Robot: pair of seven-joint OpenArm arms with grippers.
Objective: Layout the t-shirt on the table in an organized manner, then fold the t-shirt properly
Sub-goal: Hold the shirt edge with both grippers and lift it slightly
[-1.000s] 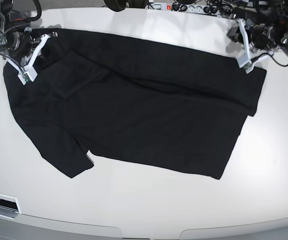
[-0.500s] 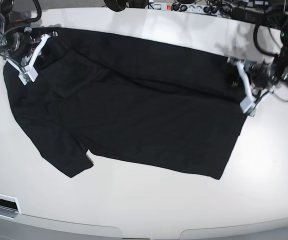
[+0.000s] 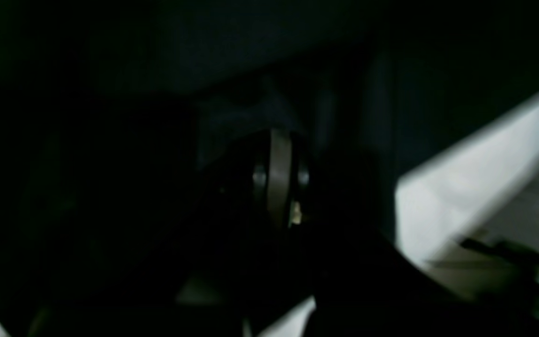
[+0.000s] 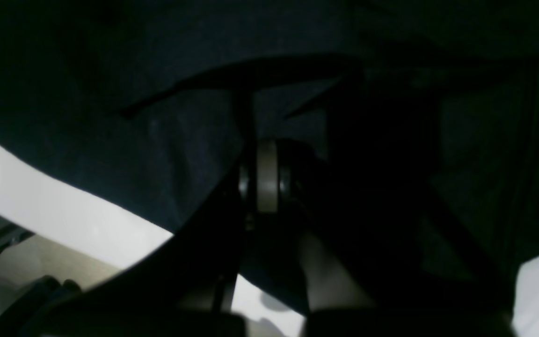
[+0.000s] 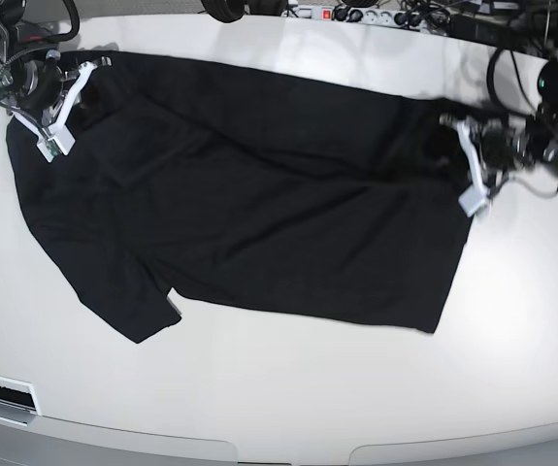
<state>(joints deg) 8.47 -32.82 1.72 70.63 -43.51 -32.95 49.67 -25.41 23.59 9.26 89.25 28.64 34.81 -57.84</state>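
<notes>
A glossy white table (image 5: 288, 398) fills the base view, with a power strip (image 5: 356, 14) and a tangle of dark cables (image 5: 434, 19) along its far edge. A black t-shirt (image 5: 259, 223) lies spread across the middle of the table, its body running from the upper left down to the right, with one short sleeve (image 5: 128, 311) pointing toward the near edge on the left.

The right gripper (image 5: 53, 146) sits at the shirt's upper left corner, its white fingers (image 5: 65, 102) angled down onto the fabric. In the right wrist view the jaws stand closed, with dark cloth draped over and around them; they appear to pinch the shirt's edge, and white table shows below the hem.

The left gripper (image 5: 473, 199) is at the shirt's right side, where the cloth bunches into folds (image 5: 424, 146) just beside it. The left wrist view is dim and blurred; the jaws look closed with black fabric around them, and a strip of white table (image 3: 461, 187) shows to the right
</notes>
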